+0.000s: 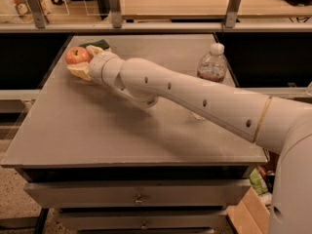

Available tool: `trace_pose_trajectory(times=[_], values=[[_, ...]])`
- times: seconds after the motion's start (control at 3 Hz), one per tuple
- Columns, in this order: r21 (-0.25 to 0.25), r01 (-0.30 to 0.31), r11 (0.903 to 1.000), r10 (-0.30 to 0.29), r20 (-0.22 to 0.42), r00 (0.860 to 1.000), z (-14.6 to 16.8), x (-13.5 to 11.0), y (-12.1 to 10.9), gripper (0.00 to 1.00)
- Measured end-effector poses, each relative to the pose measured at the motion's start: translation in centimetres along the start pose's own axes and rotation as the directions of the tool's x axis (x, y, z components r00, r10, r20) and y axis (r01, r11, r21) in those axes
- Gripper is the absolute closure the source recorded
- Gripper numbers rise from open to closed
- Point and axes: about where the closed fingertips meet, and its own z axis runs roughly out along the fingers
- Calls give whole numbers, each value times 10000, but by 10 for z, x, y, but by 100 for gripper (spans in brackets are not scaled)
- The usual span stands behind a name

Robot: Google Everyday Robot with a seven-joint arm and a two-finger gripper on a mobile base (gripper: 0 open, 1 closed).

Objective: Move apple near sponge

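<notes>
The red-orange apple point(76, 55) is at the far left corner of the grey table point(122, 135). My gripper point(84, 61) reaches there from the right and is shut on the apple, with one pale finger point(78, 72) below it and the other on its right side. The sponge point(98, 44) lies just behind the gripper, right next to the apple. Only its dark green top shows; the rest is hidden by the gripper.
A clear plastic water bottle point(211, 65) with a white cap stands at the table's far right, behind my arm point(195, 99). A counter with metal posts point(115, 6) runs along behind the table. Drawers point(139, 199) sit under the table front.
</notes>
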Motion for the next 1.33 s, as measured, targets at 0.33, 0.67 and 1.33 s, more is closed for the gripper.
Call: trace_pose_trajectory(times=[0.33,0.67,1.33], values=[[91,-10,10000,11,-148,9999,1,3,-1,82],[180,-14,9998,18,-224,9997,3,5,-4,59],[334,-168,9993,178,-278,9995,4,8,-5,13]])
